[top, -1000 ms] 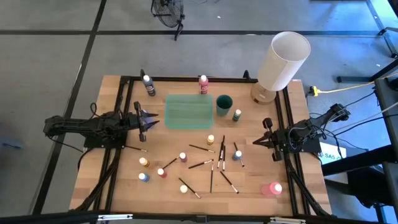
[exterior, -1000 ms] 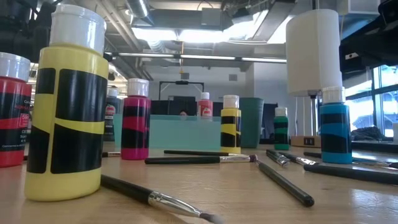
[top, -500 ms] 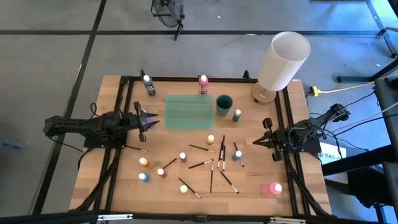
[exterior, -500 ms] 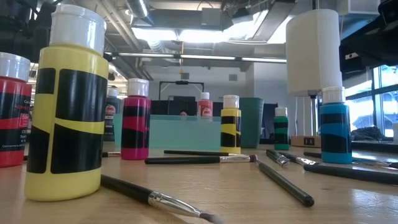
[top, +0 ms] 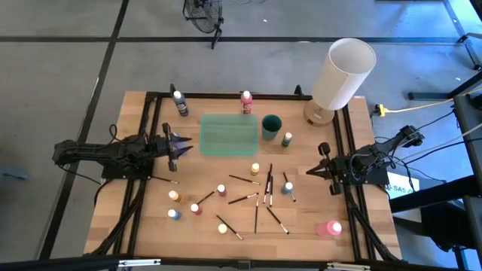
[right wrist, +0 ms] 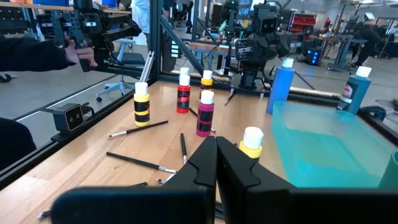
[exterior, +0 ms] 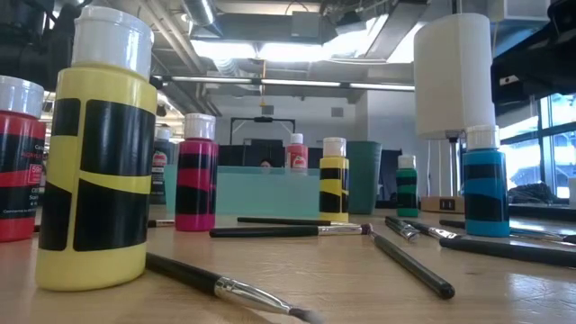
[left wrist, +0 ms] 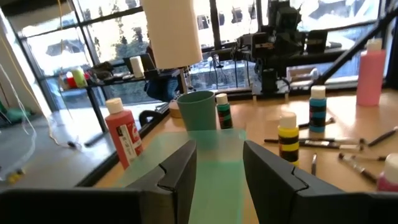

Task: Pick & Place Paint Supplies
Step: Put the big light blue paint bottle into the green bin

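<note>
— While both arms wait at the edges, where do the paint supplies sit?
— Scattered over the wooden surface (top: 143, 226); small bottles and thin brushes (top: 256, 217) lie mid-surface, in front of the green tray (top: 228, 135); a yellow bottle (top: 255, 168) stands just off the tray's front edge; a tall pink bottle (top: 329, 229) stands near the right front corner.
— And the jaws?
— Left gripper (top: 184, 147) hovers beside the tray's left end, jaws apart, holding nothing; right gripper (top: 310, 172) sits at the right side, jaws together, empty.
</note>
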